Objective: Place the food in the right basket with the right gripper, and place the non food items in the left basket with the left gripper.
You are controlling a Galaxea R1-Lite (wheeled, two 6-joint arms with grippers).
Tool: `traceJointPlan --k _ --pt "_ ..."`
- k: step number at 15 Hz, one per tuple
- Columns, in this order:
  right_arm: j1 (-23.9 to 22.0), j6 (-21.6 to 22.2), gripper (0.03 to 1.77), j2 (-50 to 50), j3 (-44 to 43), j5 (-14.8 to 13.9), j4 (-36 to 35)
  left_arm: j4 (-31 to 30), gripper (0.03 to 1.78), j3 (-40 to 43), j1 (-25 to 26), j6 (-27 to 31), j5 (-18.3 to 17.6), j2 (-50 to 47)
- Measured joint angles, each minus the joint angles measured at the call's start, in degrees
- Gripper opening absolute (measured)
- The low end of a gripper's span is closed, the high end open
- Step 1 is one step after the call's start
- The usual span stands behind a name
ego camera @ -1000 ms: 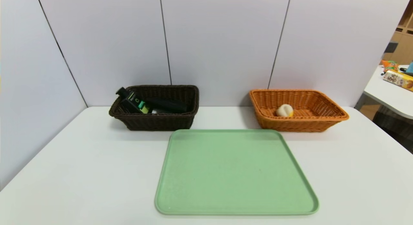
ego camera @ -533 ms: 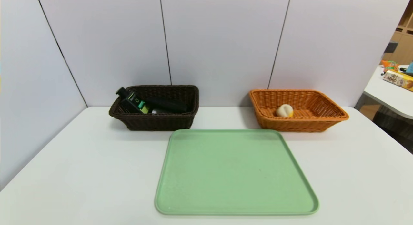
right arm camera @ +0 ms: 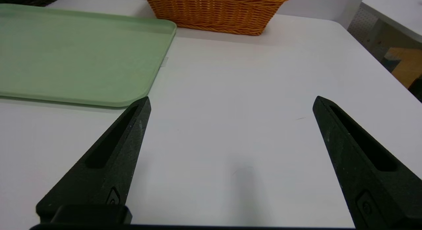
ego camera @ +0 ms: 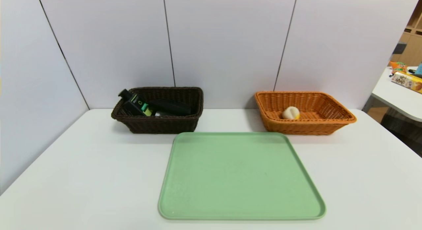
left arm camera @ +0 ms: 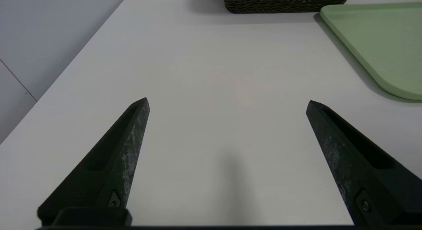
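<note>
Bun lies in orange basket, right of frame centre. Bottle and block lie in brown basket, left. Left gripper and right gripper hang spread and empty above the table.

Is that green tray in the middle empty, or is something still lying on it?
Empty. The green tray shows only bare surface; the bun lies in the orange basket, and the green bottle leans in the dark brown basket.

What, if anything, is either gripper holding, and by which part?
Nothing is held. The left gripper and the right gripper both stand open over bare table, apart from the baskets and tray.
</note>
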Motion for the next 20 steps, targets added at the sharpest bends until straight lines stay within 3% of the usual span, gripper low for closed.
traceJointPlan --k 4,20 --pt "0.06 5.35 1.7 0.05 0.02 -2.19 -0.28 -0.17 1.69 0.0 -0.02 -1.05 0.07 0.07" --pt "0.11 5.41 1.7 0.05 0.02 -2.29 -0.39 -0.2 1.69 0.0 -0.02 -1.0 0.1 0.07"
